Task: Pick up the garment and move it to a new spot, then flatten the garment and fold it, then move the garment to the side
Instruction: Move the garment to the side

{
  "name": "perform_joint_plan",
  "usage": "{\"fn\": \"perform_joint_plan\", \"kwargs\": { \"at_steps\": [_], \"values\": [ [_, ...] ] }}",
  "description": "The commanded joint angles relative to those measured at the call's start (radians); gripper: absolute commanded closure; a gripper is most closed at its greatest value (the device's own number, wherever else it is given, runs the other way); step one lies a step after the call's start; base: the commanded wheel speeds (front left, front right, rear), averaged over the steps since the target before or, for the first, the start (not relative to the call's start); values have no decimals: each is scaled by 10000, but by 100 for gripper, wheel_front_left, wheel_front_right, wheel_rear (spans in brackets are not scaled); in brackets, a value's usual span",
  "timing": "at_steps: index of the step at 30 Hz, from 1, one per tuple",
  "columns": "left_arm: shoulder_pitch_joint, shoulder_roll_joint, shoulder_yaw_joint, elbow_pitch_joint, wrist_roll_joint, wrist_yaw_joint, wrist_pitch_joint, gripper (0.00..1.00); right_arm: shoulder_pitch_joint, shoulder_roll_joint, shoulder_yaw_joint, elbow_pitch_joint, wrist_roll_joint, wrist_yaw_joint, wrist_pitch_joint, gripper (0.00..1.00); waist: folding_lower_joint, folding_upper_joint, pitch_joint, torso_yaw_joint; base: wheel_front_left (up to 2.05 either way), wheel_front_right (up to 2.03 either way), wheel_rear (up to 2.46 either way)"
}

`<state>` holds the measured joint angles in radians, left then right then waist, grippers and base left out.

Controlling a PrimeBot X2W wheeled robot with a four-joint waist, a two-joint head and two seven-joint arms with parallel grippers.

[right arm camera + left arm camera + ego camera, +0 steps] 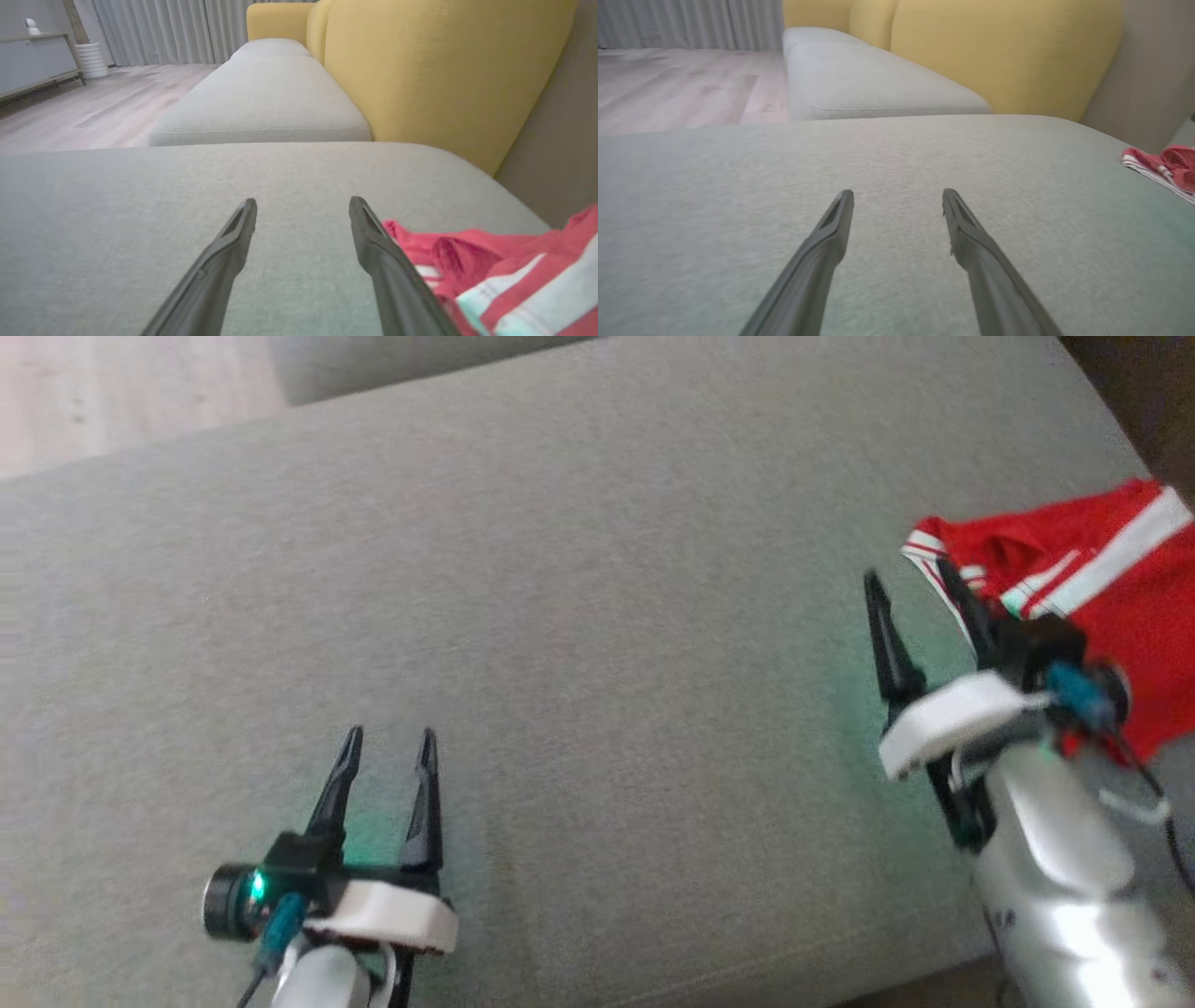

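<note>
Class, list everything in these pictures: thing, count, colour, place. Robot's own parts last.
near cushion: one, grey, foreground
garment: one, red with white stripes, at the near cushion's right edge
far cushion: one, grey, beyond the near one
backrests: two, it seems, yellow, behind the cushions
floor: one, pale wood, left of the cushions
curtain: one, grey, far end
cabinet: one, grey, near the curtain
left hand: one, dark fingers, open over bare cushion
right hand: one, dark fingers, open beside the garment

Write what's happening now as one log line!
left gripper open, moving | right gripper open, at garment edge | garment unheld on cushion
</note>
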<state>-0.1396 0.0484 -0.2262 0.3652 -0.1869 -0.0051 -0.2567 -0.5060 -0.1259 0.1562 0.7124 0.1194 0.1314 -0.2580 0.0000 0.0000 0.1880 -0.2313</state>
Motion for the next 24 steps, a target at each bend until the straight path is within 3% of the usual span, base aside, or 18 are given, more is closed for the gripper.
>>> {"fn": "perform_joint_plan", "kwargs": {
  "at_steps": [1, 12, 24],
  "values": [
    [110, 18, 397, -260, -5, 103, -51, 0, 254, 89, 35, -422, 187, -7, -38, 0, 0, 0, -406, 465, 0, 0, 0],
    [794, 18, 1354, -238, -153, 503, -51, 0, 2198, 664, -967, -1133, 342, -7, -38, 0, 0, 0, -1237, 1280, 0, 0, 0],
    [1210, 18, 1830, -280, -193, 648, -51, 0, 2635, 752, -773, -1466, 548, -7, -38, 0, 0, 0, -1615, 1799, 0, 0, 0]
  ]
}}
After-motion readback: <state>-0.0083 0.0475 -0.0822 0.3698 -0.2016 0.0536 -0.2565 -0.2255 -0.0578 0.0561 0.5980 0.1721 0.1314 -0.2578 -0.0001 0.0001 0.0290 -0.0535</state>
